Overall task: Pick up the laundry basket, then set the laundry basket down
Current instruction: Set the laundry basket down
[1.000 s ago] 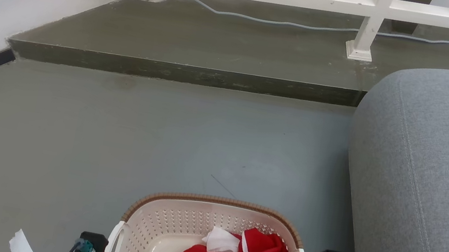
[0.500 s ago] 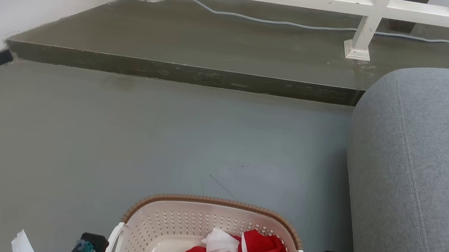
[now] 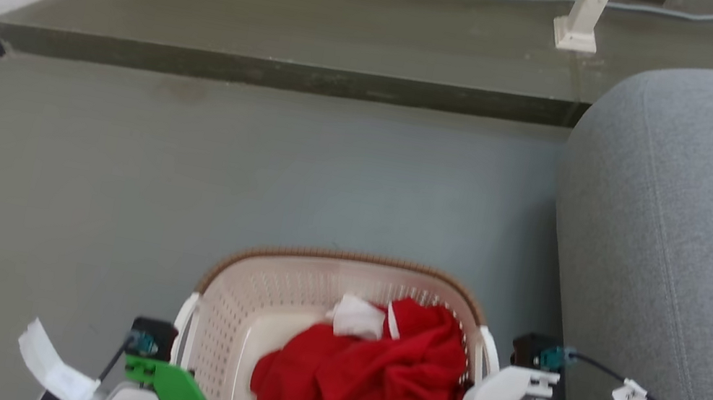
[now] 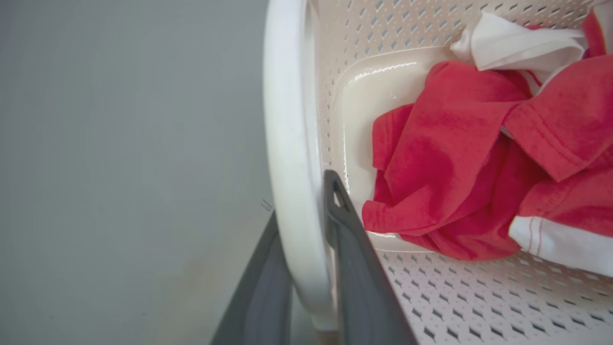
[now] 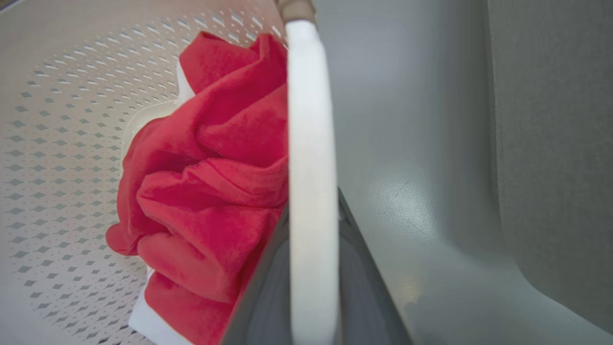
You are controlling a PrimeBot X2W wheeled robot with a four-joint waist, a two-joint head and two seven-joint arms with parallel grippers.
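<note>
Cream plastic full of little holes makes the laundry basket [image 3: 282, 289], and it has a brown rim like woven straw. It sits at the near end of the grey floor [image 3: 187, 163], between the two arms and just left of the grey sofa [image 3: 685, 250]. I cannot tell if its bottom is on the floor or a bit above it. The left gripper [image 4: 306, 206] is closed on the left handle [image 4: 292, 143], with one dark finger inside the basket and one outside. The right gripper [image 5: 311, 206] grips the right handle [image 5: 309, 143] the same way, a finger on each side. I think the basket is stiff and light, because it is thin plastic and holds only a few soft clothes. The handles are smooth and round, so they could slip or turn in the fingers if the grip is weak. The two handles look like the best place to hold it, one on each side, so it stays flat and nothing spills. Now the count: one basket, two white handles, two grippers, one sofa. Inside lies one heap of red cloth [image 3: 383, 381] and one white cloth [image 3: 356, 317] at its far side. More white peeks out at the near edge; I cannot tell how many pieces there are.
</note>
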